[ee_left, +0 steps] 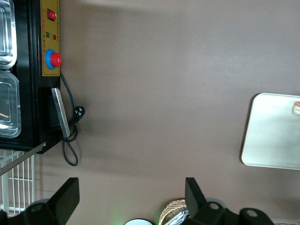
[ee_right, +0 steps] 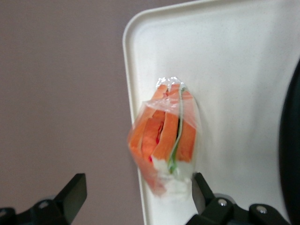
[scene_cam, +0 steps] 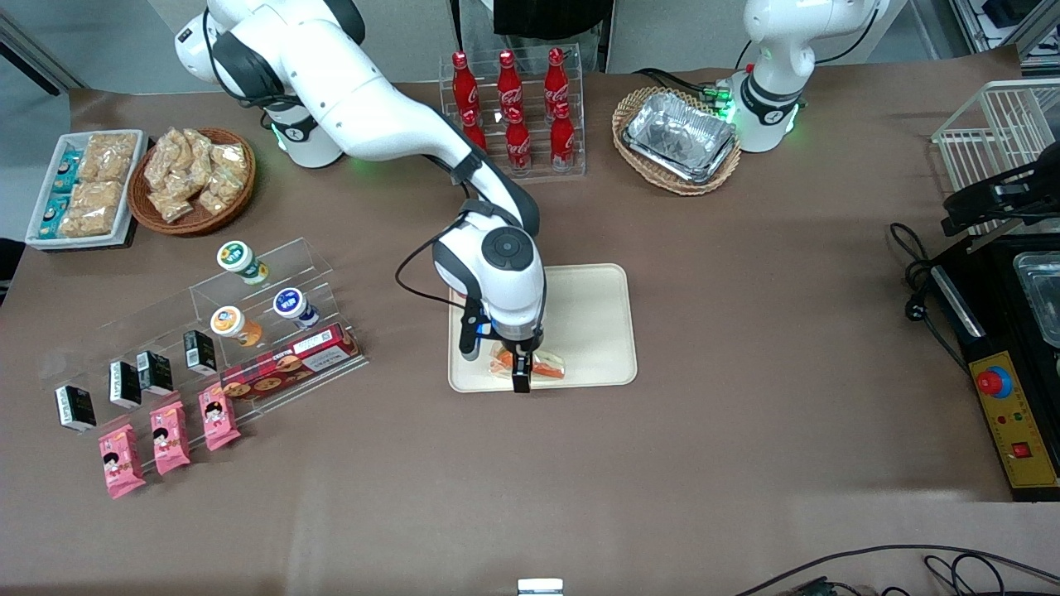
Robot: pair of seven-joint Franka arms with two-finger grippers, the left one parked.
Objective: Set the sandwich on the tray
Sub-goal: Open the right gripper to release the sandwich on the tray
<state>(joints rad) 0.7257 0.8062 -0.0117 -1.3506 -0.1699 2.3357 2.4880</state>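
Observation:
The sandwich (scene_cam: 544, 365), a clear-wrapped wedge with orange and green layers, lies on the cream-beige tray (scene_cam: 592, 314) at the tray's edge nearest the front camera. My right gripper (scene_cam: 497, 362) hangs directly over it. In the right wrist view the gripper (ee_right: 138, 187) is open. Its black fingers (ee_right: 74, 190) stand wide apart on either side of the sandwich (ee_right: 166, 140), which rests at the tray's rim (ee_right: 131, 70). The tray (ee_left: 272, 136) also shows in the left wrist view.
A rack of red cola bottles (scene_cam: 513, 108) and a wicker basket of foil trays (scene_cam: 679, 136) stand farther from the front camera. An acrylic stand with cups and boxes (scene_cam: 240, 331), pink packets (scene_cam: 166, 434) and snack baskets (scene_cam: 195, 178) lie toward the working arm's end. A black control box (scene_cam: 1006, 397) lies toward the parked arm's end.

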